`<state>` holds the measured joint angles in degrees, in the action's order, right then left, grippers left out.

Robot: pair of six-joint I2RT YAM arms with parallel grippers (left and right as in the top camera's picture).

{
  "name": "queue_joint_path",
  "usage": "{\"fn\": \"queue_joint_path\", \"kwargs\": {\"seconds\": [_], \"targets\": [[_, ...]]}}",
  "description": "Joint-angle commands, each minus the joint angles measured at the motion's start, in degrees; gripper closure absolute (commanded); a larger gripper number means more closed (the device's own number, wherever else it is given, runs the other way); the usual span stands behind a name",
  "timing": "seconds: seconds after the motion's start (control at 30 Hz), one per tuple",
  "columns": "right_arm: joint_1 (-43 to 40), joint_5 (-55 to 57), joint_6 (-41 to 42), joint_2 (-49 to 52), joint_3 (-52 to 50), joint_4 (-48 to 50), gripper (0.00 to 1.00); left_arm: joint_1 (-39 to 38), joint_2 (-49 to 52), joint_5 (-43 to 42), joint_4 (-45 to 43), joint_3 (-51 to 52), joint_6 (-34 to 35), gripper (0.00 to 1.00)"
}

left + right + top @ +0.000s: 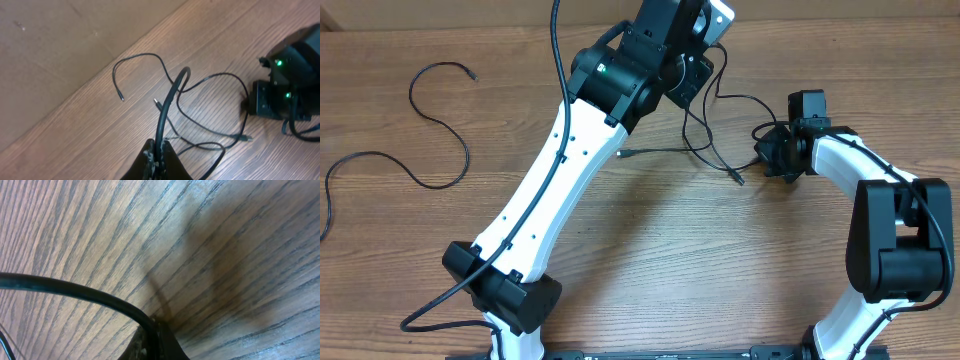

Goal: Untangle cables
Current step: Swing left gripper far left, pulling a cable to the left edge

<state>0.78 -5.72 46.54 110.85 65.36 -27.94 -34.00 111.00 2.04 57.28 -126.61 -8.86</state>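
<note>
We see the left gripper point(159, 152) clamped shut on an arched cable point(169, 102) that curves up from between its fingers, near the middle of the tabletop's point(720, 260) far edge. The right gripper point(152, 330), low over the wood toward the right edge, is closed on a dark cable point(75, 291). Between them the tangled cables point(705, 140) loop across the wood. A separate cable point(440, 125) snakes near the left edge, well apart.

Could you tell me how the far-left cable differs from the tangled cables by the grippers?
The far-left cable lies alone in an open wave, untouched; the tangled cables cross one another, with the left gripper and right gripper shut on them. Both are thin and black.
</note>
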Motion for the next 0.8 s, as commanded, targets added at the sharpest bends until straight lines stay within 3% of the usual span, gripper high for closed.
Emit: {"fn": "queue_joint_path", "kwargs": {"seconds": [0.0, 0.37, 0.77], "targets": [[-0.8, 3.1, 0.4, 3.2, -2.4, -1.1, 0.96, 0.7, -0.6, 2.3, -1.1, -1.0, 5.9, 0.96], [-0.8, 3.1, 0.4, 3.2, -2.4, -1.1, 0.96, 6.2, -0.6, 23.9, -3.5, -1.0, 29.0, 0.96], [-0.8, 3.1, 0.4, 3.2, -2.4, -1.1, 0.96, 19.6, -0.6, 23.7, 3.4, -1.0, 50.9, 0.96]]}}
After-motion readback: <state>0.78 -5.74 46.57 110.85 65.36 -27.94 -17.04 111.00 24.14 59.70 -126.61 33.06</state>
